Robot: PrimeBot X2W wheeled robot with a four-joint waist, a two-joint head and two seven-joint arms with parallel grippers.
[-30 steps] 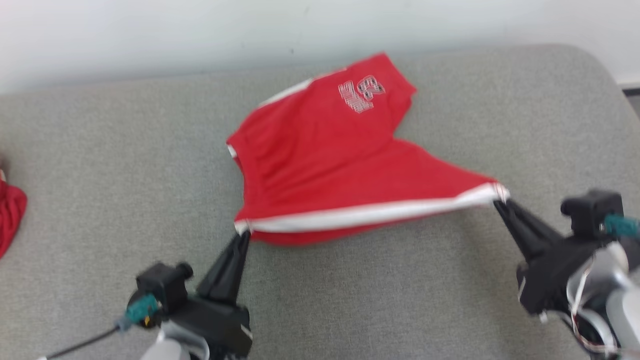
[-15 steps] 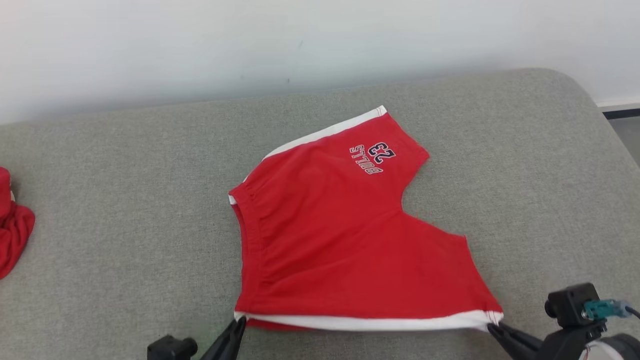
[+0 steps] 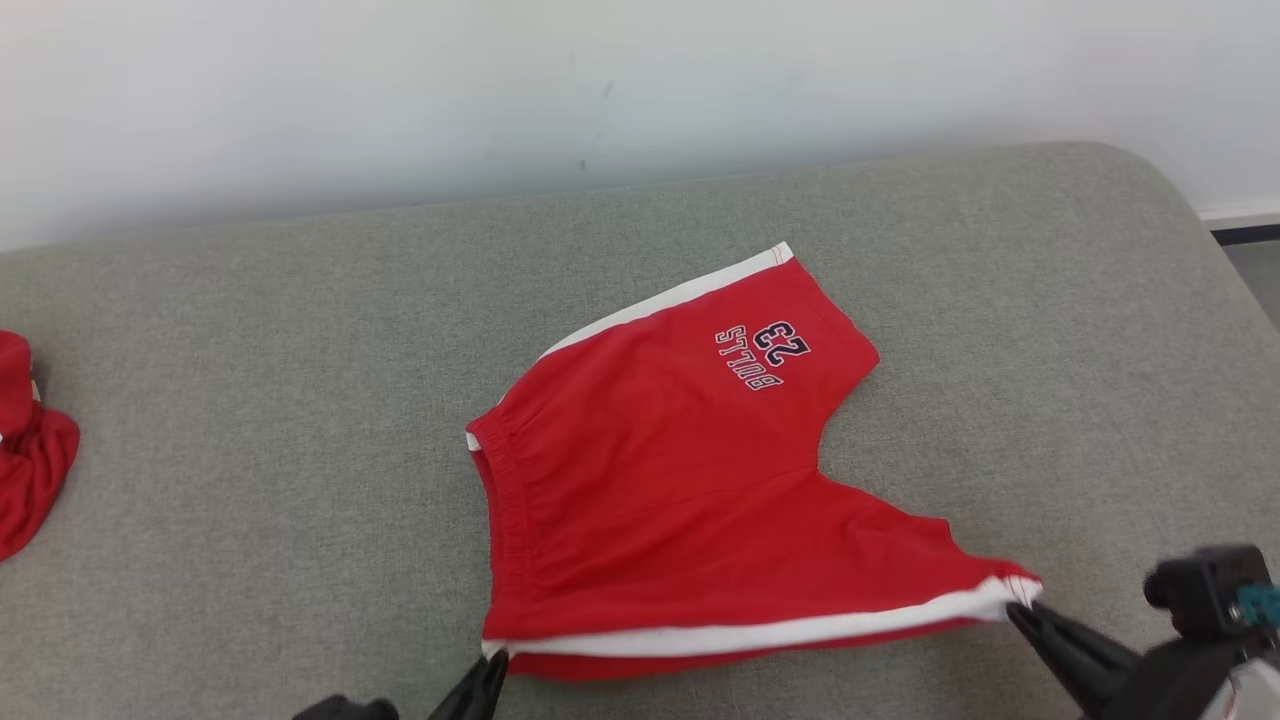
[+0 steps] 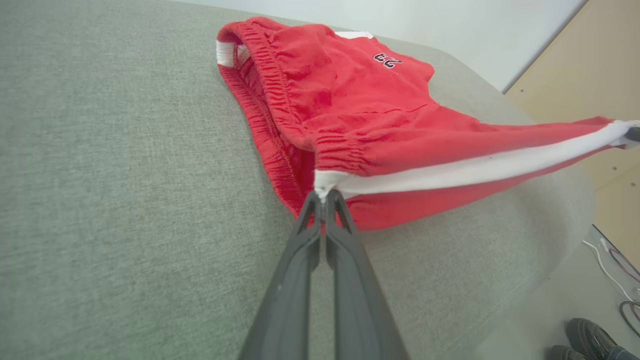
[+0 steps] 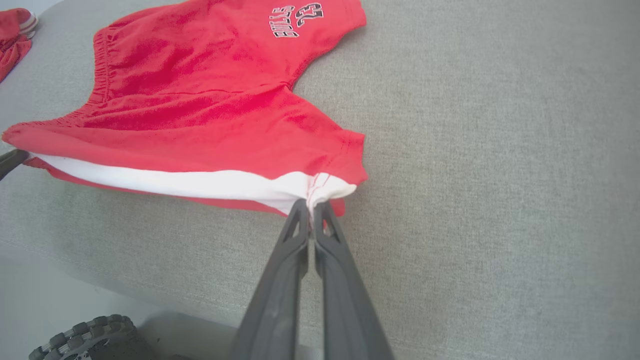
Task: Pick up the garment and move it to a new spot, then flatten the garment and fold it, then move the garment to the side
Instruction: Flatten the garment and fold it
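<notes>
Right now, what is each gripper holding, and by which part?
Both hold the red shorts by the white stripe: the left gripper pinches its waistband end, the right gripper its leg-hem end.

Head view is cropping my left gripper just below the garment; left edge is cutting a red cloth.

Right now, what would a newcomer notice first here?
The red shorts on the grey cushion stand out, their white-striped near edge lifted and stretched between the left gripper and right gripper, each shut on a corner. Another red cloth lies far to the left.
</notes>
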